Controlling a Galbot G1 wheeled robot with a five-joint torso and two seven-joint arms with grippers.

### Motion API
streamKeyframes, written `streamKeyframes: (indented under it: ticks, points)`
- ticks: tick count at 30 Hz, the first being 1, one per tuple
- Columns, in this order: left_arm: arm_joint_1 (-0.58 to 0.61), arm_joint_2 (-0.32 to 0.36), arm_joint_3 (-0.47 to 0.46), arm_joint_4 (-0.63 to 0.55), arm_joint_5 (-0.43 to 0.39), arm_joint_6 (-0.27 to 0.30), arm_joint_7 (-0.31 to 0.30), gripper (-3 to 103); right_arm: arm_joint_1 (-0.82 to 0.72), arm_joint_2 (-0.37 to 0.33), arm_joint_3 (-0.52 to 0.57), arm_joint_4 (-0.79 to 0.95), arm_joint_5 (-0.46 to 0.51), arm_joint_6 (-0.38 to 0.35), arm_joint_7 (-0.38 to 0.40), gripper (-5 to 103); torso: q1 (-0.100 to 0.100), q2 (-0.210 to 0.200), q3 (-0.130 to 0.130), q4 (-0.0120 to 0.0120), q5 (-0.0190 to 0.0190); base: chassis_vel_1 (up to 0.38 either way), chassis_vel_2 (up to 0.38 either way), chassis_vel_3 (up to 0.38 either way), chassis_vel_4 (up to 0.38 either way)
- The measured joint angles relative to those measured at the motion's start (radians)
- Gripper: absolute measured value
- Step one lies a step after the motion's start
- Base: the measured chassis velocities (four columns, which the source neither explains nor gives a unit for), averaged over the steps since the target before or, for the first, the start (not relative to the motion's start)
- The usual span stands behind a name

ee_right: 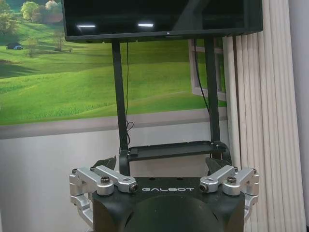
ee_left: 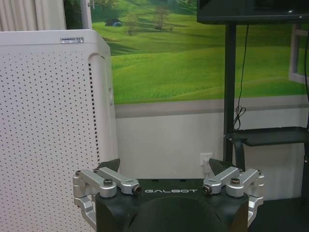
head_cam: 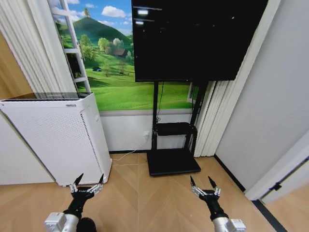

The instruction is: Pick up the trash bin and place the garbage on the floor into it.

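The trash bin is partly in view beside my left arm; the garbage is out of view. My left gripper (head_cam: 90,179) hangs low at the left over the wooden floor, open, with nothing between its fingers. My right gripper (head_cam: 203,181) hangs low at the right, also open and empty. In the left wrist view the left gripper (ee_left: 164,166) points at the white air purifier and the wall. In the right wrist view the right gripper (ee_right: 161,164) points at the TV stand.
A tall white perforated air purifier (head_cam: 58,137) stands at the left against the wall. A black TV (head_cam: 193,38) on a black stand (head_cam: 173,162) stands ahead by the landscape mural. White curtains (head_cam: 212,121) hang at the right. Bare wooden floor (head_cam: 145,198) lies between the grippers.
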Motion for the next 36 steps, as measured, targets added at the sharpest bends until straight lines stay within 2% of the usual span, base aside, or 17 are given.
streamKeyframes:
  ticks: [8, 10, 11, 13, 16, 17, 18, 19, 20, 21, 22, 25, 28, 29, 30, 33, 36]
  points:
    - [0.0, 0.0, 0.0, 0.0, 0.0, 0.0, 0.0, 100, 0.0, 0.0, 0.0, 0.0, 0.0, 0.0, 0.0, 100, -0.001, -0.003, -0.002, -0.0001, 0.0006, 0.189, -0.208, -0.203, 0.192]
    - [0.0, 0.0, 0.0, 0.0, 0.0, 0.0, 0.0, 100, 0.0, 0.0, 0.0, 0.0, 0.0, 0.0, 0.0, 100, -0.001, -0.003, -0.002, 0.0, -0.0007, 0.268, -0.208, -0.234, 0.216]
    - [0.0, 0.0, 0.0, 0.0, 0.0, 0.0, 0.0, 100, 0.0, 0.0, 0.0, 0.0, 0.0, 0.0, 0.0, 100, -0.002, -0.004, -0.002, 0.0, 0.0009, 0.338, -0.197, -0.317, 0.193]
    - [0.0, 0.0, 0.0, 0.0, 0.0, 0.0, 0.0, 100, 0.0, 0.0, 0.0, 0.0, 0.0, 0.0, 0.0, 100, -0.002, -0.004, -0.002, -0.0001, 0.0007, 0.338, -0.197, -0.346, 0.193]
    - [0.0, 0.0, 0.0, 0.0, 0.0, 0.0, 0.0, 100, 0.0, 0.0, 0.0, 0.0, 0.0, 0.0, 0.0, 100, -0.002, -0.005, -0.003, -0.0001, -0.0011, 0.382, -0.199, -0.417, 0.223]
    - [0.0, 0.0, 0.0, 0.0, 0.0, 0.0, 0.0, 100, 0.0, 0.0, 0.0, 0.0, 0.0, 0.0, 0.0, 100, -0.002, -0.005, -0.003, -0.0002, 0.0014, 0.425, -0.212, -0.467, 0.192]
    - [0.0, 0.0, 0.0, 0.0, 0.0, 0.0, 0.0, 100, 0.0, 0.0, 0.0, 0.0, 0.0, 0.0, 0.0, 100, -0.002, -0.005, -0.003, -0.0002, 0.0014, 0.425, -0.212, -0.467, 0.192]
    - [0.0, 0.0, 0.0, 0.0, 0.0, 0.0, 0.0, 100, 0.0, 0.0, 0.0, 0.0, 0.0, 0.0, 0.0, 100, -0.003, -0.005, -0.003, 0.0, -0.0007, 0.512, -0.212, -0.542, 0.21]
    - [0.0, 0.0, 0.0, 0.0, 0.0, 0.0, 0.0, 100, 0.0, 0.0, 0.0, 0.0, 0.0, 0.0, 0.0, 100, -0.003, -0.006, -0.003, 0.0, -0.0009, 0.549, -0.209, -0.542, 0.186]
    - [0.0, 0.0, 0.0, 0.0, 0.0, 0.0, 0.0, 100, 0.0, 0.0, 0.0, 0.0, 0.0, 0.0, 0.0, 100, -0.003, -0.006, -0.003, 0.0, -0.0009, 0.549, -0.209, -0.542, 0.186]
    - [0.0, 0.0, 0.0, 0.0, 0.0, 0.0, 0.0, 100, 0.0, 0.0, 0.0, 0.0, 0.0, 0.0, 0.0, 100, -0.003, -0.006, -0.003, -0.0001, 0.0007, 0.549, -0.138, -0.587, 0.186]
    - [0.0, 0.0, 0.0, 0.0, 0.0, 0.0, 0.0, 100, 0.0, 0.0, 0.0, 0.0, 0.0, 0.0, 0.0, 100, -0.003, -0.006, -0.004, -0.0001, -0.0007, 0.586, -0.161, -0.596, 0.153]
    - [0.0, 0.0, 0.0, 0.0, 0.0, 0.0, 0.0, 100, 0.0, 0.0, 0.0, 0.0, 0.0, 0.0, 0.0, 100, -0.003, -0.006, -0.004, -0.0002, 0.0009, 0.591, -0.149, -0.601, 0.142]
    - [0.0, 0.0, 0.0, 0.0, 0.0, 0.0, 0.0, 100, 0.0, 0.0, 0.0, 0.0, 0.0, 0.0, 0.0, 100, -0.003, -0.006, -0.004, -0.0002, 0.0009, 0.57, -0.138, -0.595, 0.127]
    - [0.0, 0.0, 0.0, 0.0, 0.0, 0.0, 0.0, 100, 0.0, 0.0, 0.0, 0.0, 0.0, 0.0, 0.0, 100, -0.003, -0.007, -0.004, 0.0002, -0.0007, 0.57, -0.17, -0.551, 0.127]
    - [0.0, 0.0, 0.0, 0.0, 0.0, 0.0, 0.0, 100, -0.001, 0.0, 0.0, 0.0, 0.0, 0.0, 0.0, 100, -0.004, -0.006, -0.005, -0.0003, 0.0, 0.427, -0.161, -0.474, 0.161]
    - [0.0, 0.0, 0.0, 0.0, 0.0, 0.0, 0.0, 100, -0.001, 0.0, 0.0, 0.0, 0.0, 0.0, 0.0, 100, -0.004, -0.007, -0.005, 0.0002, -0.0009, 0.172, -0.137, -0.271, 0.135]
